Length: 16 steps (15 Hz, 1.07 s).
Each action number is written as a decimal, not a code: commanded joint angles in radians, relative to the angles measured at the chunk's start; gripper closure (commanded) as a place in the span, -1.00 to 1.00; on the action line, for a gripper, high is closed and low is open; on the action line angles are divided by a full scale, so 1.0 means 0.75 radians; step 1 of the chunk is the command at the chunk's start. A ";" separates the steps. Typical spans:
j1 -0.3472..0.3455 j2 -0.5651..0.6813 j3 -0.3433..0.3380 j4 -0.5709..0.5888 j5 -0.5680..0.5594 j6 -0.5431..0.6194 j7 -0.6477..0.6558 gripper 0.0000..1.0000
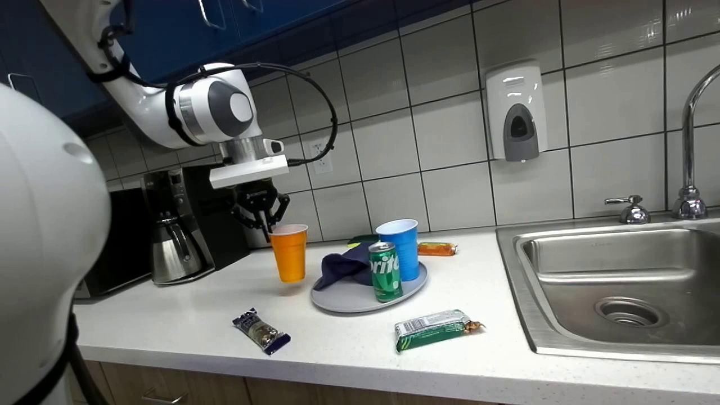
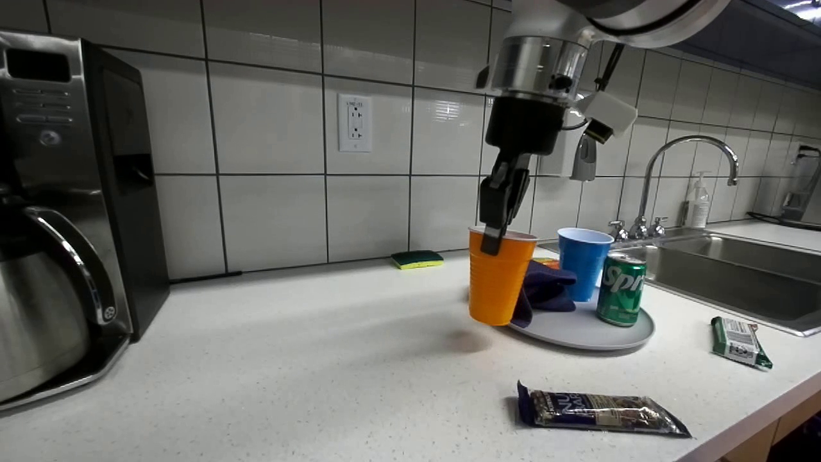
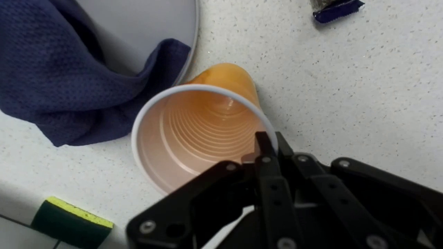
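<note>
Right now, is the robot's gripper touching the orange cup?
Touching: the wrist view shows the gripper pinching the orange cup, its rim caught between both fingers.

This is a kitchen, whether a home's or a workplace's cannot be told: a pale speckled countertop [image 2: 288, 366] spreads below the claw [image 3: 272, 138], wood-grain cabinet fronts [image 1: 208, 388] lower still, a white tiled wall [image 1: 382, 140] behind it and blue cabinets [image 1: 169, 39] above. Left of the claw in both exterior views stands a coffee maker [image 2: 122, 218]; to its right are a steel sink [image 1: 585, 256], a curved faucet [image 1: 688, 157] and a wall-mounted soap dispenser [image 1: 514, 112], with a sponge [image 2: 417, 259] behind the claw, by the wall.
</note>
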 commanded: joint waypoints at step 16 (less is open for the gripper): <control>0.003 0.202 0.084 0.129 -0.217 0.070 0.076 0.24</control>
